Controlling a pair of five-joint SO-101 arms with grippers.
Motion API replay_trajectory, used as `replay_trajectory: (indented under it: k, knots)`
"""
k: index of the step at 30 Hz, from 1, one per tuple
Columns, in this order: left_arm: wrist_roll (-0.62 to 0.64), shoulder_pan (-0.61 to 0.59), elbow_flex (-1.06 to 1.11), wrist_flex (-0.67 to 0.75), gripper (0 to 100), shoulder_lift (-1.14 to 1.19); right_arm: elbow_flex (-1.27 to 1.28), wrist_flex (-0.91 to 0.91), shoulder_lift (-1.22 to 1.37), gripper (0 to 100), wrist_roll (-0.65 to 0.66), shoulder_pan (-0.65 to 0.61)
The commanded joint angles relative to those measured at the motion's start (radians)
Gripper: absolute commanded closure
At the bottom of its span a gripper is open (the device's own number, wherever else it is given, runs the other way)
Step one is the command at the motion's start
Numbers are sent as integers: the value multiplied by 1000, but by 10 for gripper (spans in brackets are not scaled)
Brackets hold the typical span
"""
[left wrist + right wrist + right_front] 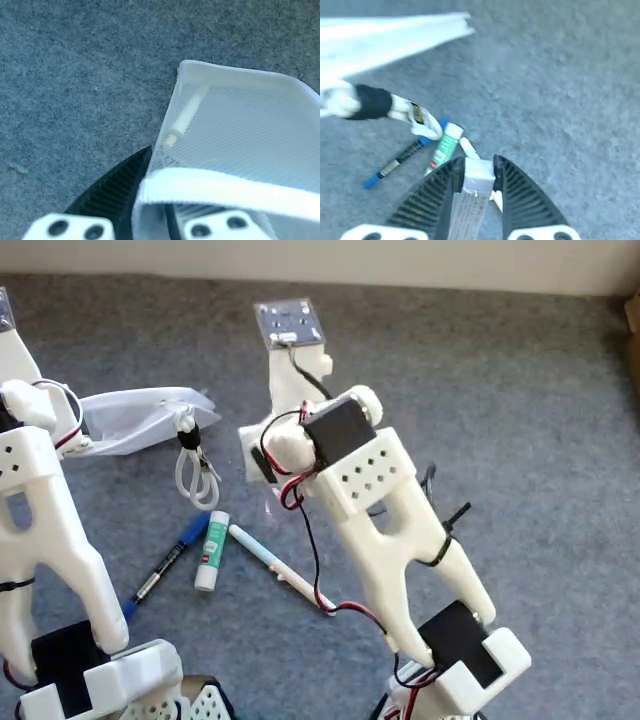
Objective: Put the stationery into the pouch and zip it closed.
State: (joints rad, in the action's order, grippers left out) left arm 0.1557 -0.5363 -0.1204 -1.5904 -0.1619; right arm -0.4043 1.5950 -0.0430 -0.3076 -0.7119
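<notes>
Pouch sits at far left of the grey carpet, with the left gripper clamped on its rim and a white stick inside. Right gripper pinches a white block. Blue pen, glue stick and white pen lie near the pouch. Label print is unreadable.

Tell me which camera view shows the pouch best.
The left wrist view: the pouch is close, and through its mesh a pale stick-shaped item shows inside. The high view shows most of its length, the right wrist view one long edge.
</notes>
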Motion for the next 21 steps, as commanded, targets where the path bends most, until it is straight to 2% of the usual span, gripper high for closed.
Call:
replay_trajectory:
  k: [1,8,21]
  knots:
    - [14,-16,5,21,994,13,-147,1,-54,954,-2,-42]
    - [14,-16,5,21,994,13,-326,-2,-54,954,144,-99]
    - [14,-15,5,17,994,13,-360,-189,-62,954,152,-114]
